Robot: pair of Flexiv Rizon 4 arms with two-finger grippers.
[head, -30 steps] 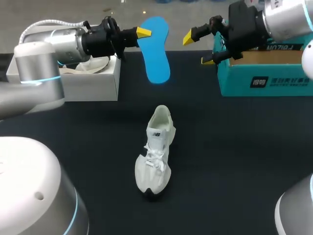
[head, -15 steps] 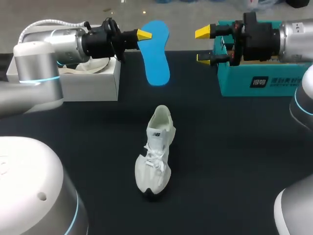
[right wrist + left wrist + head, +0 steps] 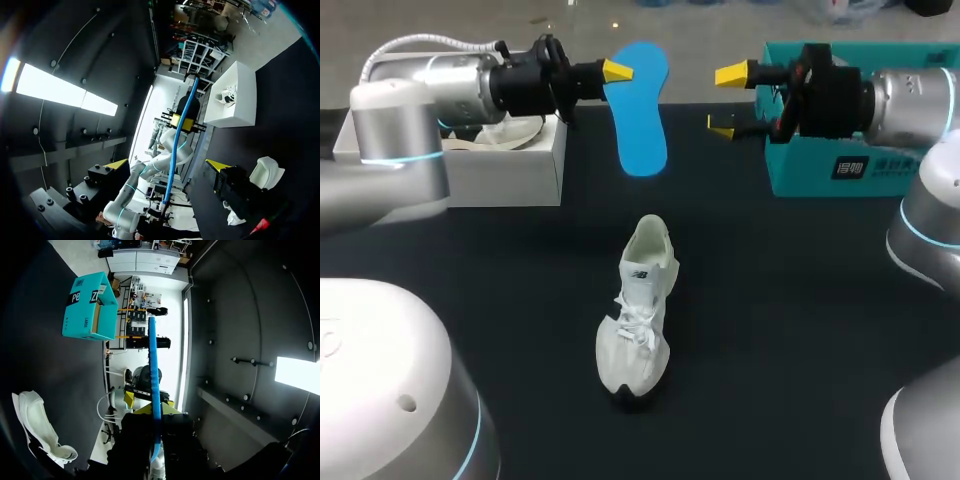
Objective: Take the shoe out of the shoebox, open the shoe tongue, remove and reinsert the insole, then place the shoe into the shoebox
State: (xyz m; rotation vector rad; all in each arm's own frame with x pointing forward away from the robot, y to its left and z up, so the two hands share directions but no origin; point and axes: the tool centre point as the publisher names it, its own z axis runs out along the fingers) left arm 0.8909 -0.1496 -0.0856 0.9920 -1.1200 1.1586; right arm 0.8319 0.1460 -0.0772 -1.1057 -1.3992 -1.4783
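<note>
Head view: my left hand pinches the insole over the far edge of the bench, right hand wide; removal seems done, next comes sliding it into the shoe.

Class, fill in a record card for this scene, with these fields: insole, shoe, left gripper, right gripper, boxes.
insole: blue, held up above the far side of the table
shoe: white, upright, mid-table
left gripper: shut on insole
right gripper: open, facing the insole, apart from it
boxes: white box at left, teal box at right
</note>
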